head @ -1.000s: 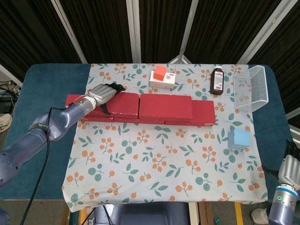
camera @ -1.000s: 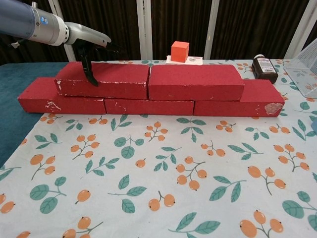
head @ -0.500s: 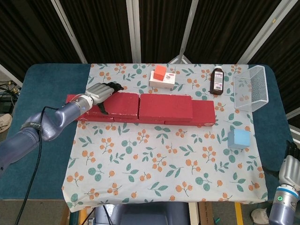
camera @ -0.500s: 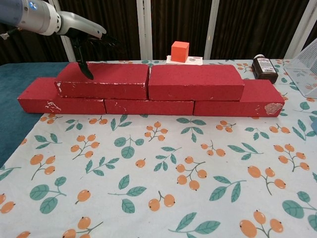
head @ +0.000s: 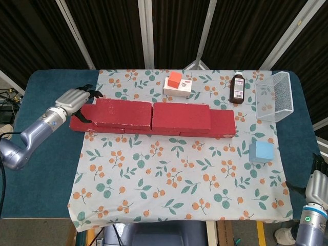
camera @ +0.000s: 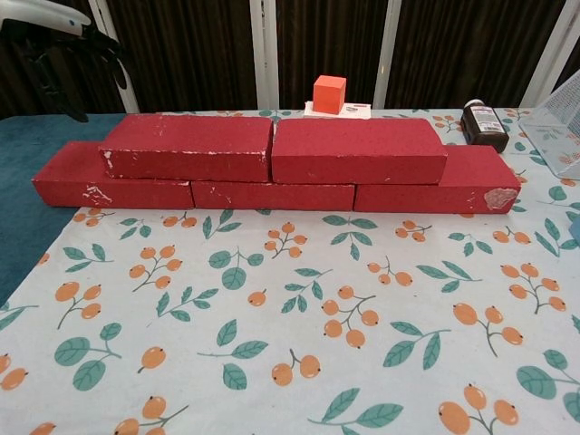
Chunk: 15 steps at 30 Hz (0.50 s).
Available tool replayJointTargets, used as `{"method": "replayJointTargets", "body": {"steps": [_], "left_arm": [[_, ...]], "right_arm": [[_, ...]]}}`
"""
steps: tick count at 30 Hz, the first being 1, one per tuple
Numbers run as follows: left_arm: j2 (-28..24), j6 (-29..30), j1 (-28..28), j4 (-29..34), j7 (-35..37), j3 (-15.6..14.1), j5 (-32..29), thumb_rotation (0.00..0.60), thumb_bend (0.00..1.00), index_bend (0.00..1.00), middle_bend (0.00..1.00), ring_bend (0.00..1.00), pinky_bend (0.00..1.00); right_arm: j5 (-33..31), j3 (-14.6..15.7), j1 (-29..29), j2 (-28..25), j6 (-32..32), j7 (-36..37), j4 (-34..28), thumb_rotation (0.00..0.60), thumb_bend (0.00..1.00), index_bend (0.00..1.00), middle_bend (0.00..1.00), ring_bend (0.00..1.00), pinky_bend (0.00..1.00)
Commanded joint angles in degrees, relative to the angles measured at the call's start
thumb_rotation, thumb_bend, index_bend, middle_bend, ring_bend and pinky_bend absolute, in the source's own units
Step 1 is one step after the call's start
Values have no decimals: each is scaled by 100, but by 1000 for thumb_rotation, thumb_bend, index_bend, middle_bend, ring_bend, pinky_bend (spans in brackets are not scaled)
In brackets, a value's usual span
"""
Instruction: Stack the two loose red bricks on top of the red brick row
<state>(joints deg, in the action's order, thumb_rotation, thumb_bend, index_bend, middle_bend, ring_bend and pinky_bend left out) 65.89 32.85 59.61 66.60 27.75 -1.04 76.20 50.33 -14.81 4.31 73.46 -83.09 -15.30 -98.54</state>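
Three red bricks form the bottom row (head: 223, 123) (camera: 272, 195) across the floral cloth. Two more red bricks lie on top of it, end to end: the left one (head: 123, 111) (camera: 186, 145) and the right one (head: 181, 116) (camera: 358, 149). My left hand (head: 75, 102) (camera: 56, 62) hovers just off the row's left end with its fingers spread, holding nothing and apart from the bricks. Only a bit of my right hand (head: 318, 183) shows at the lower right edge of the head view, far from the bricks; how its fingers lie is hidden.
Behind the bricks, an orange cube (head: 175, 78) sits on a white box (head: 179, 90). A brown bottle (head: 238, 88) and a white wire-mesh basket (head: 277, 96) stand at the back right. A blue cube (head: 263, 151) rests near the cloth's right edge.
My left hand has lifted off the top left brick and drawn back to the left, beyond the row's end. The bricks have stayed put.
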Motion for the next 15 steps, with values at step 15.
{"method": "replayJointTargets", "body": {"steps": [15], "left_arm": [[560,28,-607,-590,-59,74,-12,600,0,245,255,1,145]], "right_arm": [[37,16,-23,1,-12,75,-29,600,118,0,55,63,0]]}}
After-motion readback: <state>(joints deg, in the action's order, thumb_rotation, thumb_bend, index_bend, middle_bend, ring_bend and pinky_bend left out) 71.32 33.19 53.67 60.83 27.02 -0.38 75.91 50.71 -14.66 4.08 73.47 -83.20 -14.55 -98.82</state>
